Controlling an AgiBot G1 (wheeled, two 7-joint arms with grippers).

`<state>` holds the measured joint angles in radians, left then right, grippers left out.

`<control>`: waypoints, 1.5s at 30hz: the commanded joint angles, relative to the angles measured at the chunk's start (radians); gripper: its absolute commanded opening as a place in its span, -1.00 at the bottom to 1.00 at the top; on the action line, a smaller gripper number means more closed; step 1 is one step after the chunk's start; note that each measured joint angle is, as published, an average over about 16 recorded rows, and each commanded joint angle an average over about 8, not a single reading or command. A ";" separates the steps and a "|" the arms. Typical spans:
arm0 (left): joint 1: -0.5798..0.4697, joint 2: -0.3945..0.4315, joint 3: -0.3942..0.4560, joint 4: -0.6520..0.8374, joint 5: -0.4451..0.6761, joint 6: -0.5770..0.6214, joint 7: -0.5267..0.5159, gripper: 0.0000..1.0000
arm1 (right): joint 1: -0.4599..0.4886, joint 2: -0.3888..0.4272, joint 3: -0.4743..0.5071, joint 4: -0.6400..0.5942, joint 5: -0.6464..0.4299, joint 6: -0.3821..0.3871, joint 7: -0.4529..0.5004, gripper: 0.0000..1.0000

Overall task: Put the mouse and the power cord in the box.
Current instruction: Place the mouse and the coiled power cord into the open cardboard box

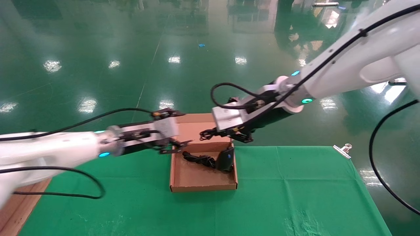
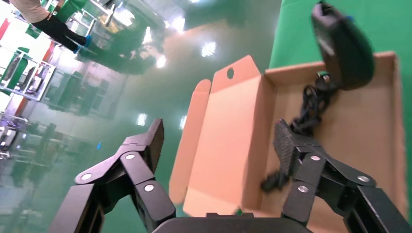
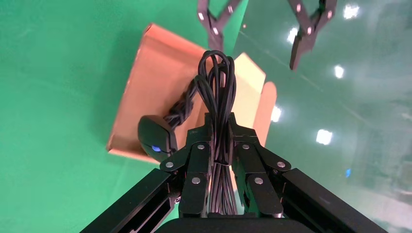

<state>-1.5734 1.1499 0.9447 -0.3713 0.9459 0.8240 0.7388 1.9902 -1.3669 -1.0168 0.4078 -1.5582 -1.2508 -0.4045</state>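
The box [image 1: 178, 178] lies open on the green cloth, its lid [image 2: 228, 131] folded back behind it. Inside, the mouse [image 1: 225, 159] leans on edge against the right wall, its thin cable [image 1: 198, 159] heaped beside it; its blue light shows on the mouse [image 3: 155, 138] in the right wrist view. My right gripper [image 1: 226, 132] hovers over the box's back edge, shut on the power cord [image 3: 218, 92], whose black loops stick out past the fingers. The plug is hidden. My left gripper [image 1: 179, 147] is open at the box's back left corner, holding nothing.
A metal binder clip [image 1: 342, 150] sits at the cloth's far right corner. A brown board [image 1: 19, 206] lies under the cloth's left edge. Beyond the table is glossy green floor. My left gripper [image 3: 257, 19] also appears at the top of the right wrist view.
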 commanded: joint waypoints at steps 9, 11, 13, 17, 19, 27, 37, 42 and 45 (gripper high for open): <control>0.026 -0.212 -0.066 -0.053 -0.087 0.160 0.062 1.00 | -0.096 -0.011 -0.139 0.236 0.025 0.219 0.171 -1.00; 0.038 -0.250 -0.073 -0.073 -0.098 0.177 0.061 1.00 | -0.121 -0.011 -0.173 0.279 0.030 0.299 0.194 -1.00; 0.053 -0.285 -0.079 -0.095 -0.109 0.189 0.057 1.00 | -0.146 -0.012 -0.206 0.316 0.034 0.378 0.213 -1.00; 0.084 -0.345 -0.090 -0.140 -0.127 0.197 0.043 1.00 | -0.193 -0.012 -0.277 0.365 0.040 0.502 0.245 -1.00; 0.098 -0.366 -0.092 -0.162 -0.131 0.190 0.035 1.00 | -0.213 -0.012 -0.313 0.375 0.040 0.538 0.260 -1.00; 0.141 -0.404 -0.094 -0.243 -0.137 0.137 0.003 1.00 | -0.272 -0.008 -0.427 0.329 0.017 0.619 0.300 -1.00; 0.161 -0.427 -0.093 -0.303 -0.138 0.100 -0.023 1.00 | -0.303 -0.005 -0.464 0.281 0.026 0.677 0.314 1.00; 0.164 -0.430 -0.094 -0.308 -0.139 0.096 -0.024 1.00 | -0.309 -0.004 -0.465 0.278 0.030 0.683 0.315 1.00; 0.163 -0.428 -0.093 -0.305 -0.138 0.097 -0.024 1.00 | -0.307 -0.004 -0.463 0.278 0.029 0.680 0.314 1.00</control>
<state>-1.4105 0.7214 0.8513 -0.6766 0.8076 0.9218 0.7148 1.6836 -1.3714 -1.4805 0.6861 -1.5294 -0.5705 -0.0900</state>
